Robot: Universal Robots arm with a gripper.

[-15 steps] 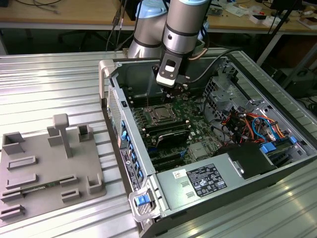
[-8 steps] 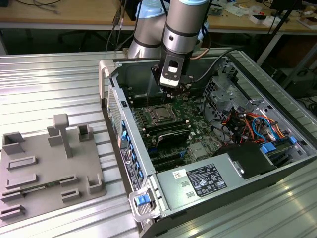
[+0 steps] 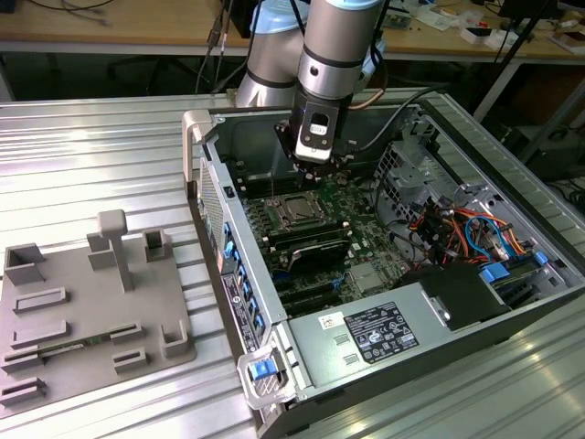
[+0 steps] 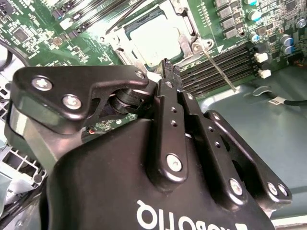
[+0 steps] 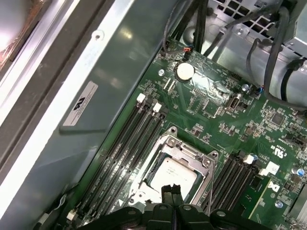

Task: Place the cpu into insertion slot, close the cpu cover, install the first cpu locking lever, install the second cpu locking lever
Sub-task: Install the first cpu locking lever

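My hand (image 3: 316, 165), fingers pressed together on nothing I can see, hangs just over the cpu (image 3: 297, 210), framed by the cover (image 5: 184, 147) at the exterior view's centre. A thin lever (image 4: 218, 69) slants out beside it.

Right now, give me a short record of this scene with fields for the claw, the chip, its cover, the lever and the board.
claw: black claw, shut, nothing visible between its tips, poised just above the chip
chip: small square silver-grey metal chip, lying flat in its socket
cover: thin silver metal frame plate, down around the chip
lever: thin metal rod, angled out over the black memory slots; cannot tell if latched
board: green circuit board, inside the open computer case
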